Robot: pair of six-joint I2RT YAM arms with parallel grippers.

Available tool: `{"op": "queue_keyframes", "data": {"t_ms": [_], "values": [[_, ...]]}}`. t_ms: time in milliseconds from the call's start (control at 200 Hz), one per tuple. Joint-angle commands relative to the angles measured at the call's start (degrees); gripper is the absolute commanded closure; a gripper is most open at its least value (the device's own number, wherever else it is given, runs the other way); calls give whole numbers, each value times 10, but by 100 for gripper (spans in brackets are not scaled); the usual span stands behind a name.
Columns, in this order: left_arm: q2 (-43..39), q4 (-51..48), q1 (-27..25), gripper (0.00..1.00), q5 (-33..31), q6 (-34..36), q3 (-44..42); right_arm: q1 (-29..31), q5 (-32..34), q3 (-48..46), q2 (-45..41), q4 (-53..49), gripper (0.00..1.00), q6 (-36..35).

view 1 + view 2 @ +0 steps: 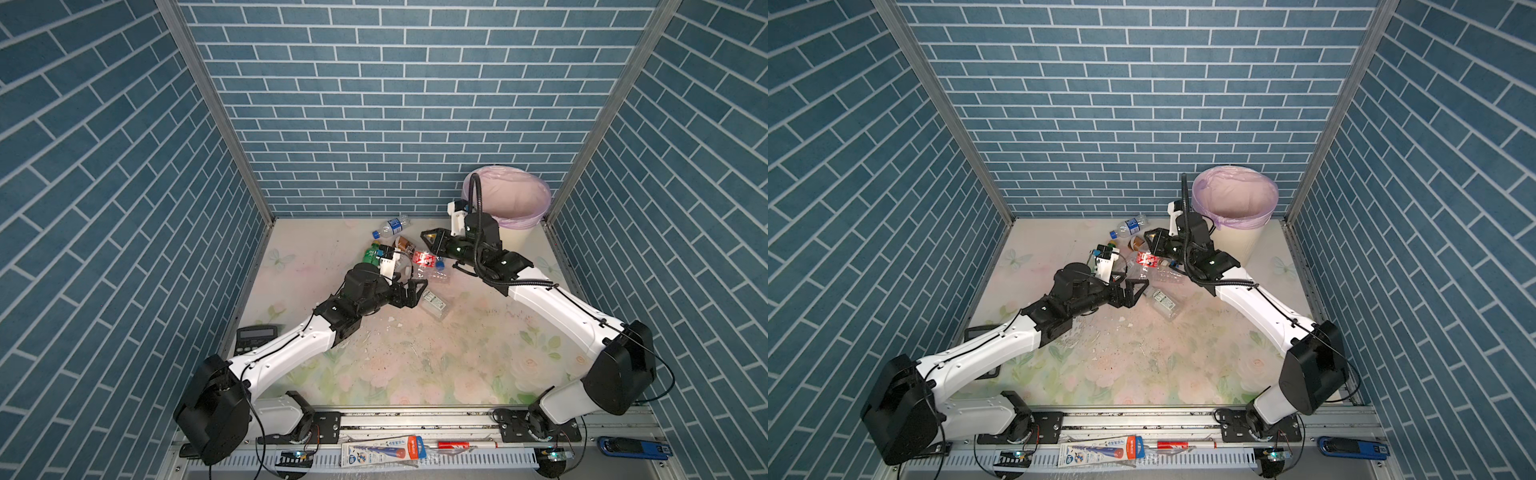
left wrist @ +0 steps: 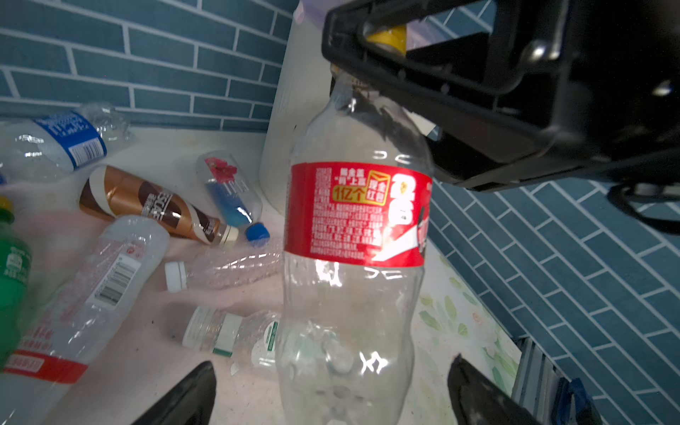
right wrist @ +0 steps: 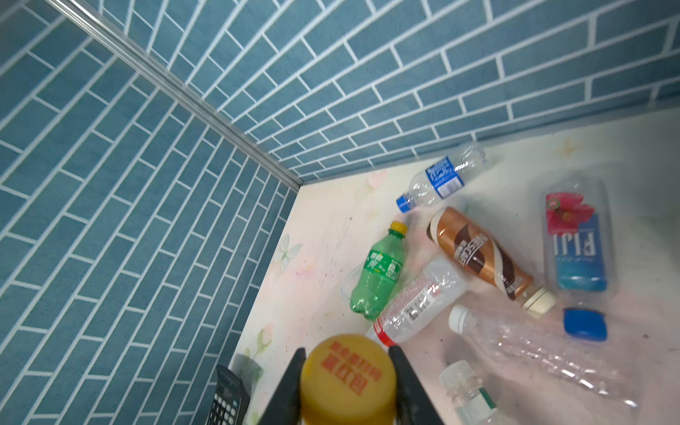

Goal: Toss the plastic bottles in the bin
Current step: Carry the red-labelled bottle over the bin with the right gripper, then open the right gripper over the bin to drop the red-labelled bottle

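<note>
**Near left edge.** A black calculator [image 1: 255, 337] lies on the surface [image 1: 415, 365], partly under the left arm [image 1: 291, 345].

**Mid-surface.** The left pincer [image 2: 331, 397] is fully open. Its two fingers [image 2: 191, 397] are short of the red-label bottle [image 2: 357, 220], which is beyond their tips. A green-and-white-label bottle [image 1: 434, 305] lies on its side just beside this pincer.

The red-label bottle is clear and upright. The right pincer [image 3: 347, 382] is closed on its yellow cap [image 3: 347, 371], gripping it from the side. The bottle's base is clear of the surface.

**Beyond.** The other bottles lie on their sides in a loose cluster. Among them are a green bottle [image 3: 379, 276], a brown bottle [image 3: 482, 257] and, farthest back, a blue-label bottle [image 3: 441, 180].

**Far right corner.** The bin [image 1: 517, 240] stands upright, with a lilac bag [image 1: 507, 195] folded over its rim, just behind the right arm [image 1: 540, 299].
</note>
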Motion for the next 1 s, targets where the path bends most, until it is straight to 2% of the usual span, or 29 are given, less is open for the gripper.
{"op": "queue_keyframes", "data": {"t_ms": [0,190,420,590,695,840,995], "values": [[-5,-47,-1,1,-2,23,64,-27,21,79,-35,-55,99,-46],[32,-101,-1,1,11,45,177,-93,25,146,-64,-100,99,-60],[82,-159,-1,1,26,89,317,-153,98,310,-68,-196,98,-149],[117,-163,-9,1,35,107,383,-173,168,405,-69,-202,98,-217],[135,-174,-10,1,44,119,420,-179,206,462,-57,-199,97,-255],[158,-192,-10,1,57,137,467,-184,235,484,-38,-160,97,-284],[167,-192,-10,1,60,150,473,-204,232,516,46,-179,97,-280]]}}
